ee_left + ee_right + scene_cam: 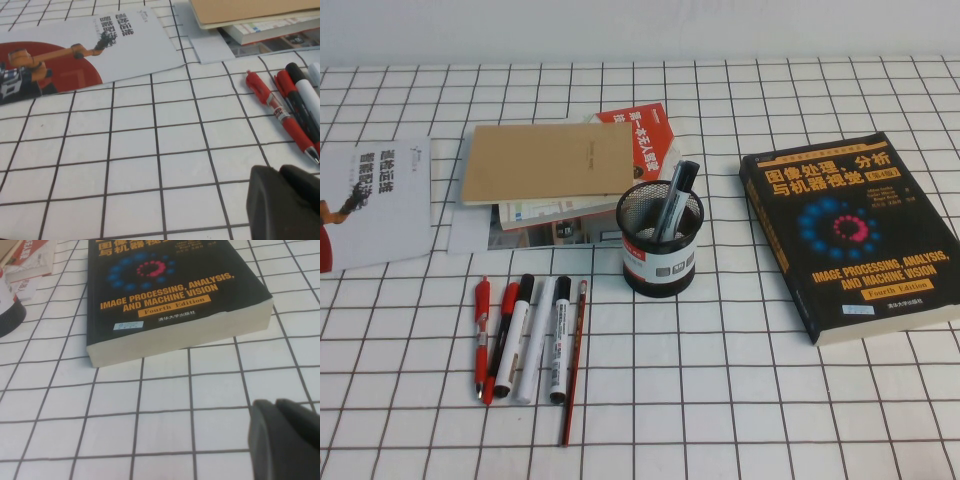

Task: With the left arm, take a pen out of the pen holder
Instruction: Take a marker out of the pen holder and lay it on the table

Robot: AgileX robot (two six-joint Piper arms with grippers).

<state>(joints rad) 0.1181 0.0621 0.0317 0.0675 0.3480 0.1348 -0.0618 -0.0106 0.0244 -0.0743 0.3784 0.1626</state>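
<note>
One round mesh pen holder [660, 245]; left gripper [280, 171], right gripper [276, 404] closed over table [720, 400]

Pen holder [660, 240] open from above & on near side; book stack [565, 175] crowds far-left, pen row [525, 335] lies near-left, textbook [850, 235] well apart on right.

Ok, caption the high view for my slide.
Pen holder between stacked books and textbook, loose pens at front-left; off frame, left pincer hovers by the pens, right pincer by the textbook.
</note>
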